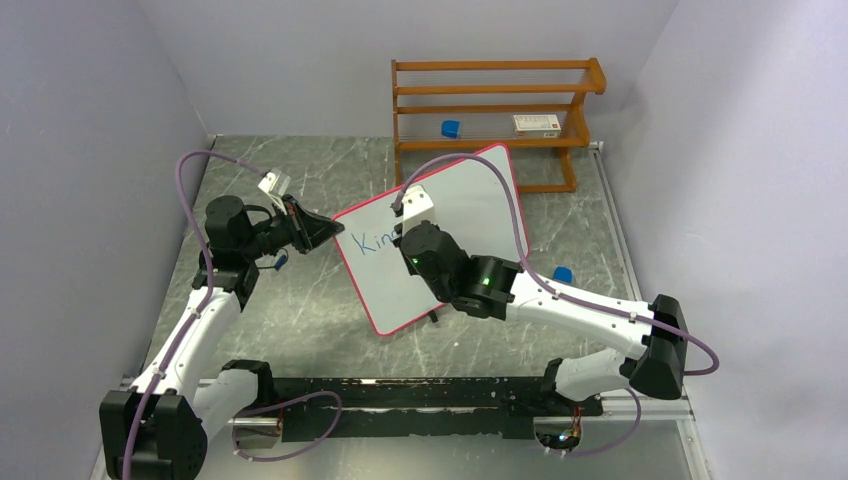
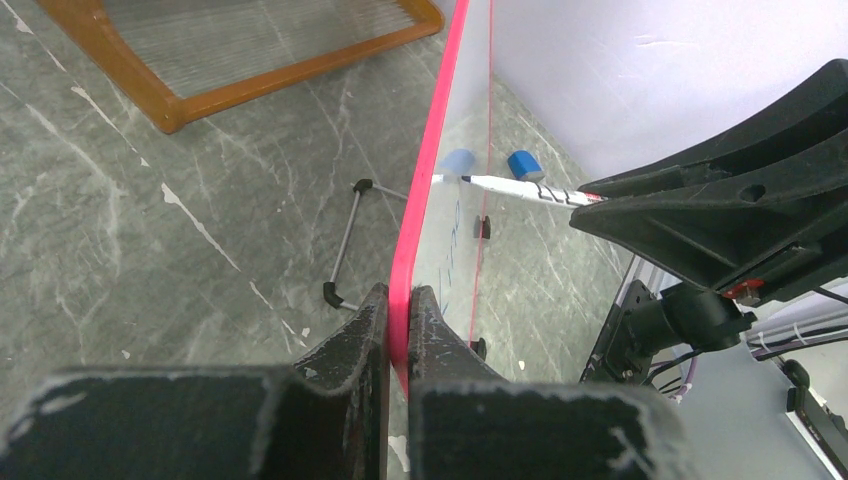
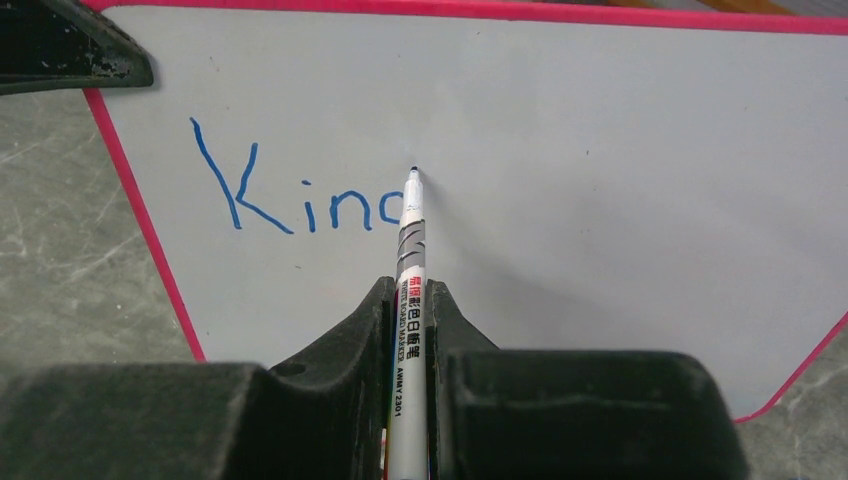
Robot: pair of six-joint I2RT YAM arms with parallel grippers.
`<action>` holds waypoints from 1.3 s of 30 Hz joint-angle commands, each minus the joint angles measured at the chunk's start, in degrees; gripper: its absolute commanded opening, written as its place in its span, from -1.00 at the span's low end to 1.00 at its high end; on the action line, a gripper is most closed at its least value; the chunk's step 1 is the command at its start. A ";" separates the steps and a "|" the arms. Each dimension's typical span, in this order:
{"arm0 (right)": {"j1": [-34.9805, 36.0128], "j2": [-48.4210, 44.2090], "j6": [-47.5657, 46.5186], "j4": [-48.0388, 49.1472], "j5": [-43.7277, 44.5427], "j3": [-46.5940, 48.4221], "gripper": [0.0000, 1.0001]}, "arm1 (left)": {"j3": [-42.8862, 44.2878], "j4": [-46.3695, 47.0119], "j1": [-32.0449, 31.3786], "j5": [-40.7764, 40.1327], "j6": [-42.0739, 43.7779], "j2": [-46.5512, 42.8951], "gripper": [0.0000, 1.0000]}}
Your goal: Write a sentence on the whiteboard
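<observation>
Forming the "d" of the sentence [image 3: 300, 200], the right gripper [image 3: 409, 300] clamps the marker [image 3: 410, 225] at frame centre; the left gripper [image 2: 398, 305] pinches the whiteboard [image 3: 620, 180] rim. Next probably calls for a steady downstroke.

Light: bright, even, diffuse. Shadows: soft, faint. Whiteboard [image 2: 465, 90]: mild sheen, blue reflection in left wrist view. Right hand [image 3: 410, 290]: near-lens base blurred.

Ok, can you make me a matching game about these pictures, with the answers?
1 whiteboard
2 marker
3 rack
4 left end effector

A orange-brown wood
B shut on the whiteboard's edge
C has blue letters on it
D held by the right end effector

Pairs: 1-C, 2-D, 3-A, 4-B
</observation>
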 commanded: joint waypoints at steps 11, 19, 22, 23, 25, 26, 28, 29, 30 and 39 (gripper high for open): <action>-1.19 0.73 -2.35 4.38 0.89 2.28 -1.00 | -0.15 -2.24 0.07 -0.56 2.74 1.18 -0.90; -1.40 1.65 -2.10 2.68 0.30 2.84 -1.00 | -0.06 -2.32 0.07 -0.56 2.79 1.19 -0.90; -1.51 1.75 -1.79 1.44 -0.06 2.76 -1.00 | -0.06 -2.36 0.07 -0.64 2.85 1.06 -0.90; -1.52 1.83 -1.65 0.90 -0.30 2.82 -1.00 | -0.06 -2.43 0.07 -0.65 2.85 1.09 -0.90; -1.56 1.77 -1.34 -0.19 -0.55 2.93 -1.00 | -0.06 -2.42 0.07 -0.71 2.85 1.09 -0.90; -1.59 1.70 -1.15 -0.59 -0.66 2.85 -1.00 | -0.06 -2.37 0.07 -0.67 2.85 1.10 -0.90; -1.50 1.54 -0.72 -1.42 -1.01 2.71 -1.00 | -0.06 -2.30 0.07 -0.67 2.85 1.08 -0.90; -1.52 1.38 -0.50 -1.73 -1.17 2.56 -1.00 | -0.06 -2.38 0.07 -0.71 2.85 1.03 -0.90; -1.57 1.28 -0.36 -1.95 -1.36 2.43 -1.00 | -0.06 -2.39 0.07 -0.80 2.85 0.99 -0.90; -1.57 1.14 0.81 -4.31 -2.38 2.03 -1.00 | -0.06 -2.51 0.07 -0.93 2.93 1.01 -0.90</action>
